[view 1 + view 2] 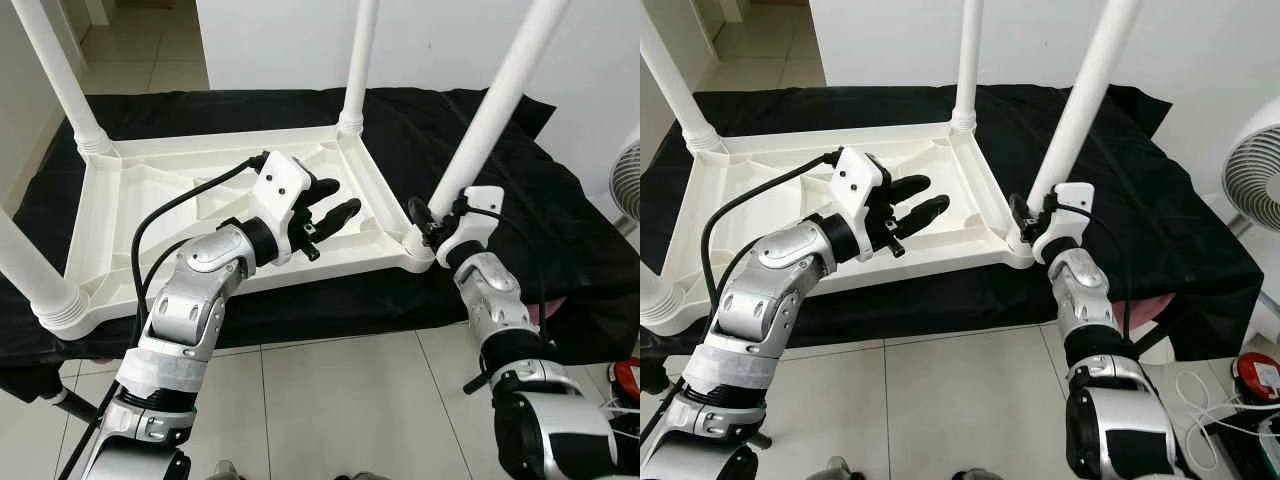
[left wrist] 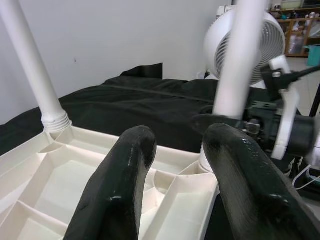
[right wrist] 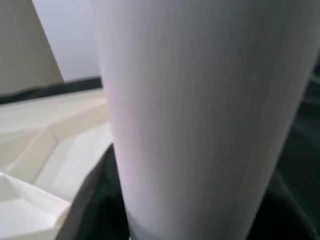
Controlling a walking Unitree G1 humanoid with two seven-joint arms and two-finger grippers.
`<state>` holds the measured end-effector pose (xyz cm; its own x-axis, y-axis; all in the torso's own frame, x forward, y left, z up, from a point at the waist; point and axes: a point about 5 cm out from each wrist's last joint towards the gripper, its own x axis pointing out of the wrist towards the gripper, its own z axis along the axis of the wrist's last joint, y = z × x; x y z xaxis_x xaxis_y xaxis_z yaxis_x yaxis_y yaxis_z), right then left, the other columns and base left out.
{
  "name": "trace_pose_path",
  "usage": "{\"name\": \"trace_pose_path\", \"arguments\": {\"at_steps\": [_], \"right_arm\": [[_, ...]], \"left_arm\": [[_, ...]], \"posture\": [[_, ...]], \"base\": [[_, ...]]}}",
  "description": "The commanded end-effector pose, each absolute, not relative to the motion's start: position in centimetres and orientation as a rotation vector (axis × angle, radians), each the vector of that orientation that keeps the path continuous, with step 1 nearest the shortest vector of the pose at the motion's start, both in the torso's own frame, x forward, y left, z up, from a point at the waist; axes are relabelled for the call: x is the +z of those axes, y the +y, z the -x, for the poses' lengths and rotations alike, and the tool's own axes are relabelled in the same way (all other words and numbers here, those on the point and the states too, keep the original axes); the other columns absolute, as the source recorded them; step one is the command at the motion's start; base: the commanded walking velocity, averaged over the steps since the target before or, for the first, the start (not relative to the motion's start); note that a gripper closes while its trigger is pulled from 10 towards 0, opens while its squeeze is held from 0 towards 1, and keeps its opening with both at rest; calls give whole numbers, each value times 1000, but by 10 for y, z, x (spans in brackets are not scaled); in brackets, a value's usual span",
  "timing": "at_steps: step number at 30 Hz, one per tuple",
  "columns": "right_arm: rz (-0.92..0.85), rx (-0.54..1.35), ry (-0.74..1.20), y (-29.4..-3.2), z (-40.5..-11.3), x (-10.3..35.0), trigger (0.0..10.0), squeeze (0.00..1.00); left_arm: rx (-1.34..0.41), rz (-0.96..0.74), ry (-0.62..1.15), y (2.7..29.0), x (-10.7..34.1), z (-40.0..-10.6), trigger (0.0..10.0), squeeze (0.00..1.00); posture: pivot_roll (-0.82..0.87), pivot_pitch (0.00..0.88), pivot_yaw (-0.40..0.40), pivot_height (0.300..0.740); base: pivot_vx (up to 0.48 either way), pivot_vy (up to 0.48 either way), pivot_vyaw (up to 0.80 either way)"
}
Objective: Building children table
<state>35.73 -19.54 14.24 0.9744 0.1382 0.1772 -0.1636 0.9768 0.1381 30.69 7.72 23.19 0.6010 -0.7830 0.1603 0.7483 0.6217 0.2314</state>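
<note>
Table: a white moulded plastic children's table top (image 1: 150, 215) is laid upside down, ribbed underside up, on a black cloth (image 1: 560, 230) spread over a low surface.
Legs: four white plastic tube legs are seen standing up from the corners; the near-right leg (image 1: 495, 110) is tilted slightly away to the right, the far-right leg (image 1: 360, 60) stands upright in its threaded socket.
Right end effector: the right end effector (image 1: 425, 222) is placed at the base of the near-right leg, just above the corner socket, with its black fingers closed around the tube; in the right wrist view the white tube (image 3: 200, 115) is seen close against the camera, a dark finger beside it.
Left end effector: the left end effector (image 1: 328, 207) is held above the right half of the table's underside, nothing between its fingers (image 2: 120, 190), which are spread apart and pointed toward the near-right leg.
Surroundings: a white round fan (image 1: 1255, 165) is seen to the right of the cloth, and pale floor tiles (image 1: 340, 400) lie in front.
</note>
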Motion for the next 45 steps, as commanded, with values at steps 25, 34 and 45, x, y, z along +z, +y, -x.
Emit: {"name": "trace_pose_path", "arguments": {"at_steps": [25, 34, 45], "right_arm": [[13, 238, 128, -181, -347, 98, 10000, 0], [-25, 265, 203, -183, -347, 91, 10000, 0], [-237, 109, 257, -201, -345, 82, 10000, 0]], "left_arm": [[-836, -131, -249, 77, 232, -308, 10000, 0], [-838, -135, -254, 77, 233, -308, 10000, 0], [-851, -137, -257, 75, 234, -307, 10000, 0]], "posture": [[31, 71, -21, 740], [29, 62, -17, 740], [28, 63, -13, 740]], "base": [[0, 0, 0], [0, 0, 0], [0, 0, 0]]}}
